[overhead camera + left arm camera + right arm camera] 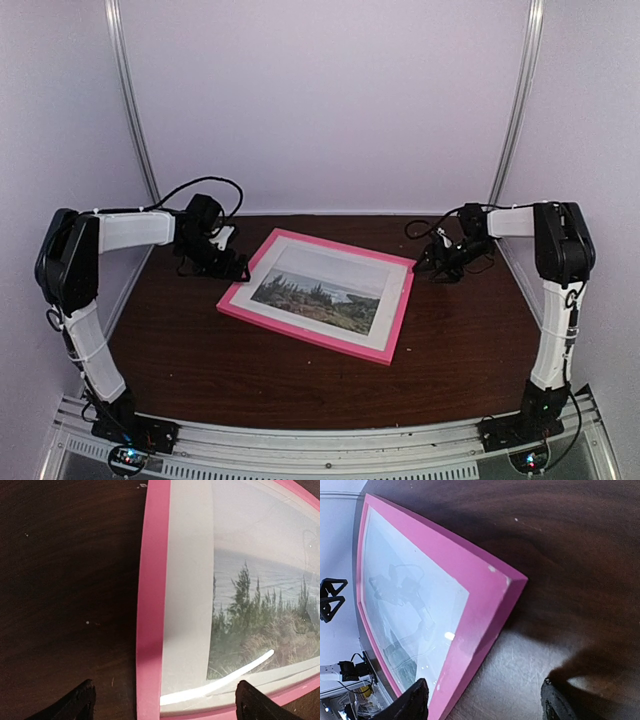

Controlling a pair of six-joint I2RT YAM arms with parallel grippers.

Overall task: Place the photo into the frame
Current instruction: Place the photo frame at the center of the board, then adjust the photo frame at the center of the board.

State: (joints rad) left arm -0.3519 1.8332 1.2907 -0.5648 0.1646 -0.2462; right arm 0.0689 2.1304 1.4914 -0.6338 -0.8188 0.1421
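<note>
The frame (300,335) lies flat and face up in the middle of the overhead view, turned at a slant on the dark wooden surface (200,370). The photo (318,290) shows through its front, ringed by a white mat (390,310), with trees, water and pale sky visible. Reflections in the wrist views suggest glazing over the print.

The left tool (232,268) sits low at the middle of the frame's left edge. Its fingers are spread wide and, in its own view, stand to either side of the pink rail without pinching it. The right tool (432,265) sits just off the upper-right corner. Its fingers are also spread and hold nothing, and the corner of the frame lies ahead of them in its own view. Whether the right tool touches the wood cannot be told.

Judging by how things lie, the photo is already seated but the assembled frame still lies askew, so the task does not look to be at its closing step yet. The back of the frame is hidden, so how well the print is secured cannot be checked. The next move calls for taking hold of the frame and turning it so that it lies straight on the table.
</note>
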